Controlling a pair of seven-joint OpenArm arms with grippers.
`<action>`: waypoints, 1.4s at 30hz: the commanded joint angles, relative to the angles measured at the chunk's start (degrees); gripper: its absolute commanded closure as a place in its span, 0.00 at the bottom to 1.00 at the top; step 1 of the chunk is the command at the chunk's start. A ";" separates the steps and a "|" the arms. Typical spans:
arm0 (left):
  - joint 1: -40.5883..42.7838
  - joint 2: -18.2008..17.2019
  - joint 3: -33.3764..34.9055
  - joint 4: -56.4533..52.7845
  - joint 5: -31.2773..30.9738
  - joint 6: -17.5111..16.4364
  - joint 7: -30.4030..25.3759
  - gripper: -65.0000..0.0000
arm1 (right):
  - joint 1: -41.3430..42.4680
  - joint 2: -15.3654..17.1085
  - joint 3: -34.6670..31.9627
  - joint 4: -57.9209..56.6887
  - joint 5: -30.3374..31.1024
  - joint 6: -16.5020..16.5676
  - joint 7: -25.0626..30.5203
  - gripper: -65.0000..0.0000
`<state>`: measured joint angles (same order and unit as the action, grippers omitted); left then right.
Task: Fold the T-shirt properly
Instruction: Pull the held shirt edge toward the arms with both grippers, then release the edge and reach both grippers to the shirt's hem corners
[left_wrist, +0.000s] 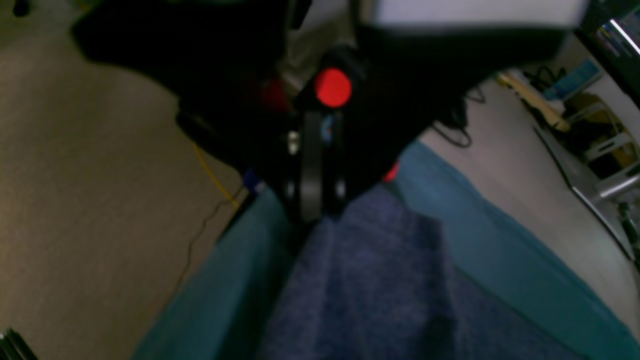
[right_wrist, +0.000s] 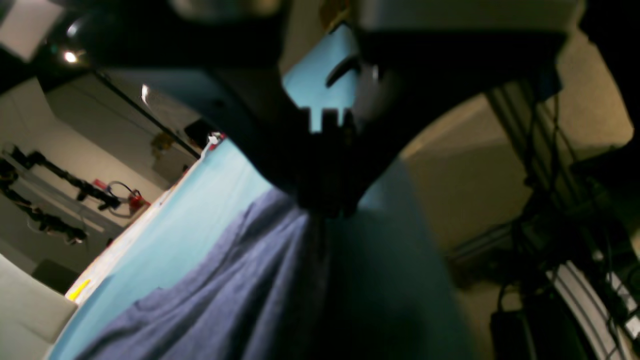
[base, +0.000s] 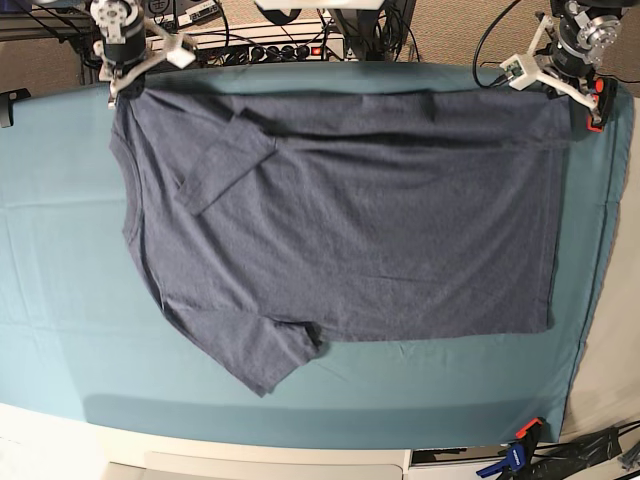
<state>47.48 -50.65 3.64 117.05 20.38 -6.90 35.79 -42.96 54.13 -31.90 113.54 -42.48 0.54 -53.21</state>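
The slate blue-grey T-shirt lies spread over the teal table cloth, collar to the left and hem to the right, with no lettering showing. One sleeve is folded onto the body and the other sticks out toward the front. My right gripper is shut on the far left corner, beside the collar. At the far right corner my left gripper is shut on the hem. In the wrist views the fabric hangs from the closed left gripper and right gripper.
A blue-and-orange clamp grips the table's front right edge. A power strip and cables run behind the far edge. The table's right edge drops to grey floor.
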 joint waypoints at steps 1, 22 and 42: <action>0.66 -0.81 -0.39 0.83 0.66 0.72 0.42 1.00 | -1.18 0.98 0.42 0.79 -1.07 -0.42 -1.25 1.00; 3.13 -0.79 -0.39 1.88 0.66 3.13 2.71 1.00 | -4.79 1.42 0.90 0.76 -2.19 -1.75 -2.27 1.00; 5.09 -0.79 -0.39 5.64 2.49 4.66 10.54 0.52 | -8.55 1.44 0.87 1.70 -11.39 -12.74 -6.08 0.49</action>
<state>52.03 -50.68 3.64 121.67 22.04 -2.68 46.33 -51.07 54.61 -31.20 114.28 -53.28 -12.03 -58.72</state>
